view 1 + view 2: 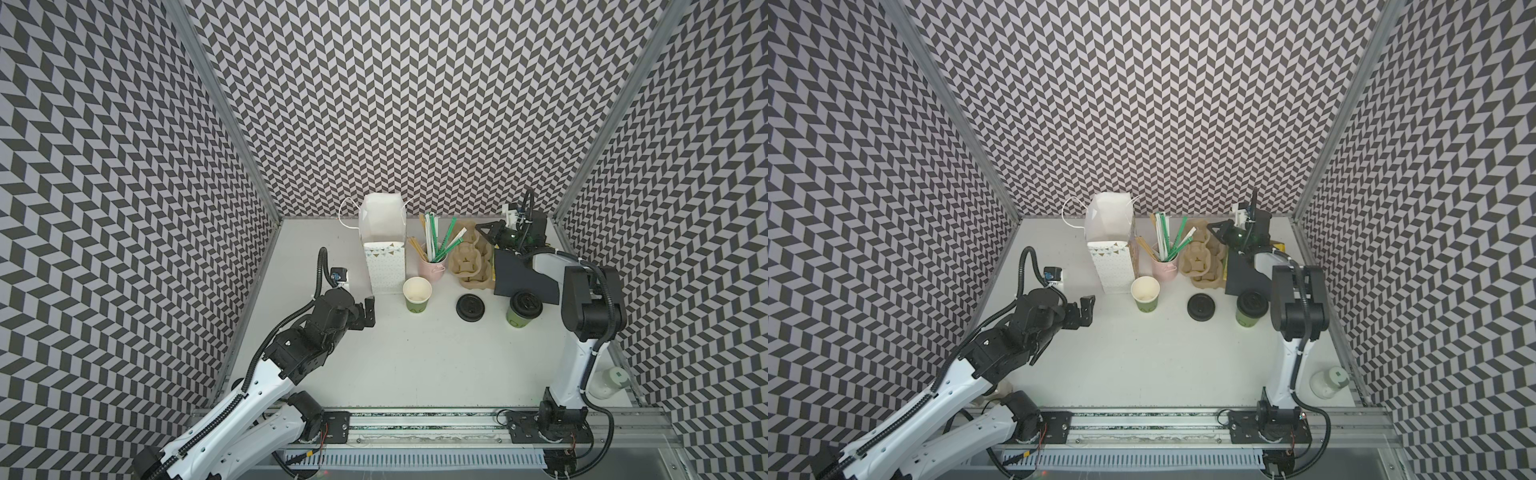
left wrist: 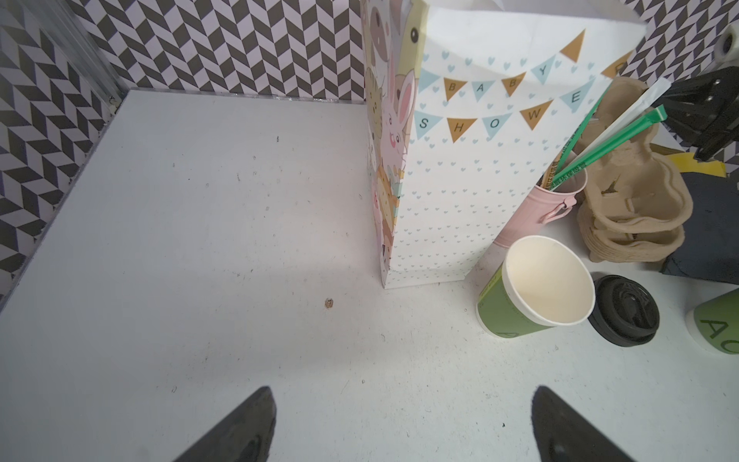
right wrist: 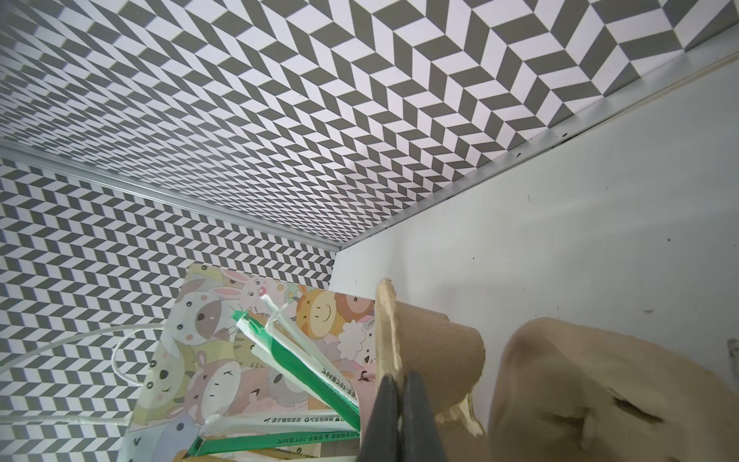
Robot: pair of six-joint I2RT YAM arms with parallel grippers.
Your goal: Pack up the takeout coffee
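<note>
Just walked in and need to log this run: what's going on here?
The right end effector is shut on the rim of a pulp cup carrier at the stack by the back wall. The left end effector hangs open, holding nothing, near the gift bag. On the table, the lidded green cup stands ready; an open green cup and spare lid wait.

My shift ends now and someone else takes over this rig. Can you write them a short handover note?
Left tool: open, empty, beside the gift bag.
Right tool: shut on a cup carrier rim.
Lidded green cup: upright on the table by the right arm, with a loose black lid and open green cup nearby.
Done: lid fitted.
Left: probably seat the cup in the carrier, then bag it.
</note>
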